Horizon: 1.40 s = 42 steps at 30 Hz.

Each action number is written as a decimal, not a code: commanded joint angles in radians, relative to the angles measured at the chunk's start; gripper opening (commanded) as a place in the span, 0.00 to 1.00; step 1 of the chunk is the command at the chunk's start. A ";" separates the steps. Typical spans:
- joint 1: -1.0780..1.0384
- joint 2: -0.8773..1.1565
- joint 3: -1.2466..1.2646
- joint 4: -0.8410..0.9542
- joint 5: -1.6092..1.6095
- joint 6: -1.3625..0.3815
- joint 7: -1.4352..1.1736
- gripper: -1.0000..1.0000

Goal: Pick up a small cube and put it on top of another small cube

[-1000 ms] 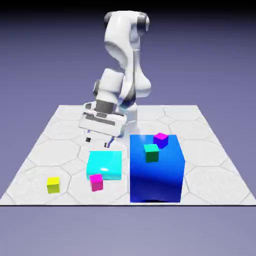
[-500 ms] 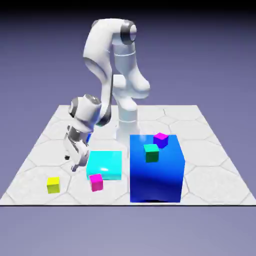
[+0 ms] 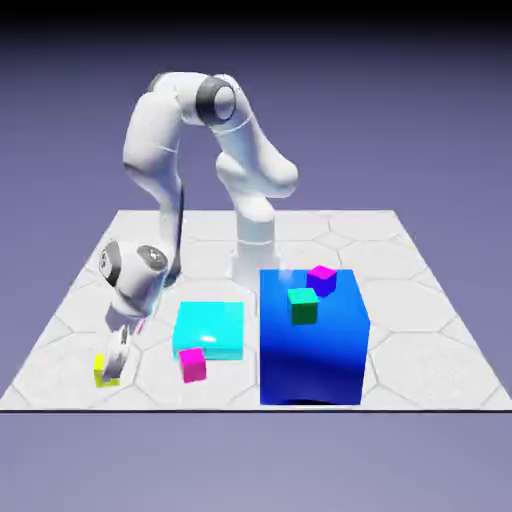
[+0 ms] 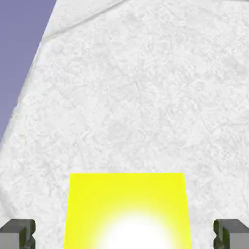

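White tabletop [image 3: 430, 340], blue-violet backdrop. We're at the pick step, by our read: gripper [image 4: 124, 238] is down at the yellow cube [image 4: 127, 209], which sits on the table near its edge, toward the exterior view's left. Fingers are open, one each side of the cube, w/ a gap both sides in the hand view, so no grip yet. Pink cube [image 3: 193, 365], our stacking spot, is on the table in front of the cyan block [image 3: 209, 329], approx. level w/ yellow. Next, we'd say: close on yellow, check it's firm, lift straight up, then go across to pink. Watch for an off-centre squeeze, which could twist the cube. Stack's still to do, obv.
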 commanded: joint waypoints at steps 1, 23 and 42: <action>0.000 0.000 0.000 0.000 0.000 0.000 0.000 0.00; 0.575 -0.369 -0.295 -0.284 0.390 -0.165 -0.063 0.00; 1.018 -0.360 -0.589 -0.381 0.541 -0.124 0.048 0.00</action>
